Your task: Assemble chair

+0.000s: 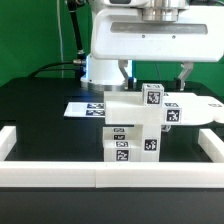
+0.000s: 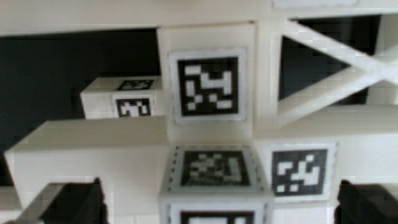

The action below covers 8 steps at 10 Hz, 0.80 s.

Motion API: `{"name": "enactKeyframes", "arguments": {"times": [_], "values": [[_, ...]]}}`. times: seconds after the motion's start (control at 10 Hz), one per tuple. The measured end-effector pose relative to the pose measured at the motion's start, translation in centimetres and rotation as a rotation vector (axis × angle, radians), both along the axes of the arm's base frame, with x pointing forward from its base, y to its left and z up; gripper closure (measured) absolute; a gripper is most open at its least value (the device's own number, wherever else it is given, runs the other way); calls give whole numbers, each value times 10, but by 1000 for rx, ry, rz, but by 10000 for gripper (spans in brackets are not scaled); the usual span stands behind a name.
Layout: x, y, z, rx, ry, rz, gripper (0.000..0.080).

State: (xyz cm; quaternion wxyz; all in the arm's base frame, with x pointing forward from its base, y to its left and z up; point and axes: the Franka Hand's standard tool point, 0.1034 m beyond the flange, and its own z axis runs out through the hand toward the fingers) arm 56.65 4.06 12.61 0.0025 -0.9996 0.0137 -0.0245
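The chair (image 1: 133, 128) stands partly built in the middle of the black table, a stack of chunky white blocks with black-and-white tags on their faces. A tagged post (image 1: 152, 96) rises from its top, and a white piece (image 1: 196, 111) reaches toward the exterior view's right. My gripper (image 1: 155, 74) hangs just above it, open, one dark finger (image 1: 186, 72) on each side. In the wrist view the chair (image 2: 107, 140) fills the picture, with a cross-braced part (image 2: 329, 60) behind it. The gripper (image 2: 217, 206) straddles the block, and its fingertips (image 2: 64, 205) stand clear of it.
The marker board (image 1: 84, 107) lies flat behind the chair, toward the exterior view's left. A low white border rail (image 1: 100, 176) runs along the front and up both sides of the table. The arm's white body (image 1: 140, 40) looms over the chair. A green wall stands behind.
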Motion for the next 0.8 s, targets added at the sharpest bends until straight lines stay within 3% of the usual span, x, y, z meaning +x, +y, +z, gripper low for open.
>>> {"name": "enactKeyframes", "arguments": {"times": [0.2,0.6,0.8], "values": [[-17,2,5,13,10,2,151],[-17,1,3,11,13,0,151],[-47,3,-3,22,22,-11,151]]}}
